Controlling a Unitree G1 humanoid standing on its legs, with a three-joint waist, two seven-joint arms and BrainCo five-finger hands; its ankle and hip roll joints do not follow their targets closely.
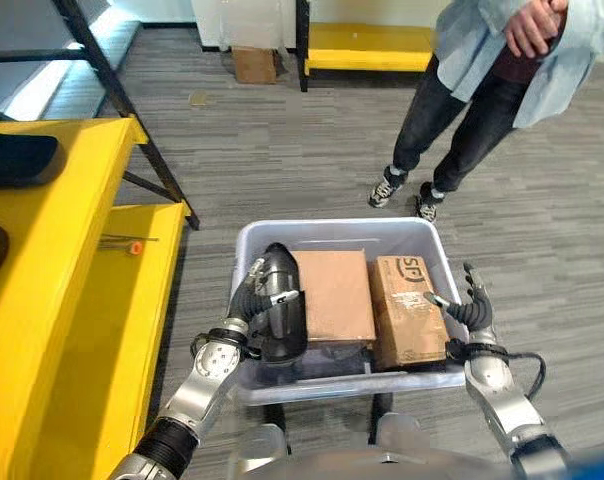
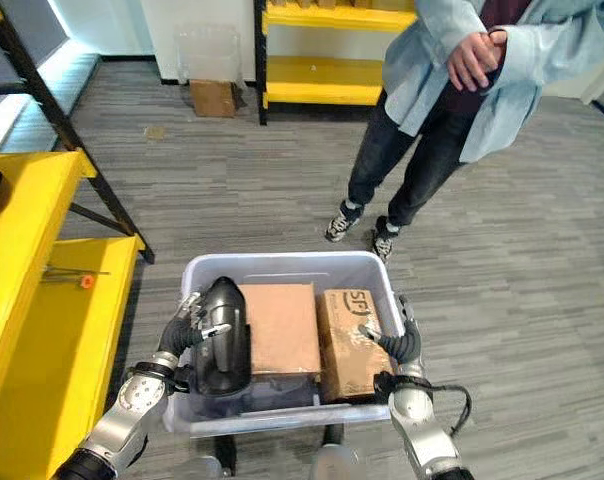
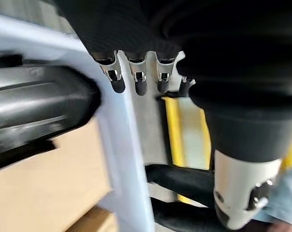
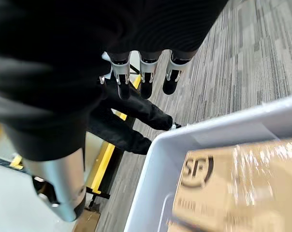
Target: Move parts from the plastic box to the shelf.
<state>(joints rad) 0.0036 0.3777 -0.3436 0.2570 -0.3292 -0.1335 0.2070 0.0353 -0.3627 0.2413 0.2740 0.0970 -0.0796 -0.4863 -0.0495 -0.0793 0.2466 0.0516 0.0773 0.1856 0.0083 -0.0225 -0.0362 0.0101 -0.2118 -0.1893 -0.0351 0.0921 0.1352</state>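
A pale plastic box stands just in front of me. A black moulded part lies at its left end, beside a plain cardboard box and a printed cardboard box. My left hand is at the box's left wall, with open fingers above the rim, clear of the black part, and the thumb in the air. My right hand stands open at the right rim, its fingers straight and the thumb towards the printed box. The yellow shelf is on my left.
Two dark parts lie on the shelf's upper level, and a small orange-tipped item on the lower one. A person stands just beyond the box. A second yellow shelf and a cardboard box are at the back.
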